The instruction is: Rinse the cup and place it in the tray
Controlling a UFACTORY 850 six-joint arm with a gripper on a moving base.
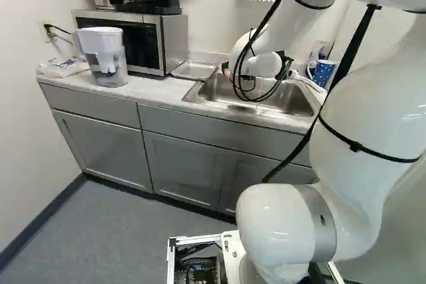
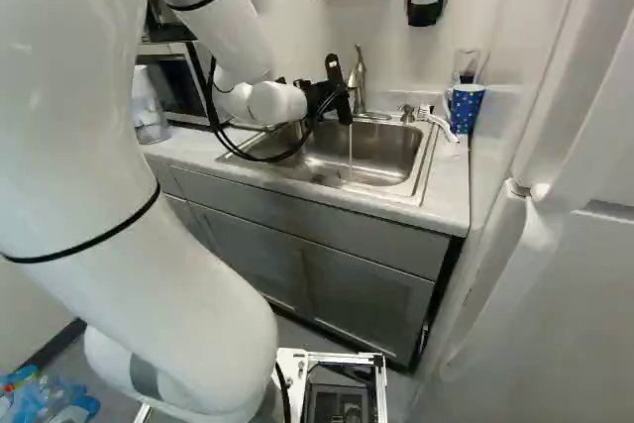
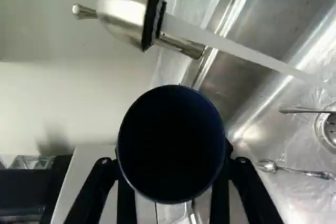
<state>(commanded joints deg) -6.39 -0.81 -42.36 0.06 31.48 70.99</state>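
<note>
Hand (image 2: 339, 94) closed on round-mouthed, dark-blue cup (image 3: 170, 145), 1 finger per side; interior dark, wall probably smooth. Cup at steel sink (image 2: 381, 154), beside water stream (image 3: 236, 50) from rounded, shiny metal faucet (image 3: 123, 6).

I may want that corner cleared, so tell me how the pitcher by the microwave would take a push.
The pitcher looks like hard plastic, so it should stay stiff. Being tall and upright, it may tip if pushed near its white top; lower down, it would more likely slide on the smooth-looking counter.
</note>
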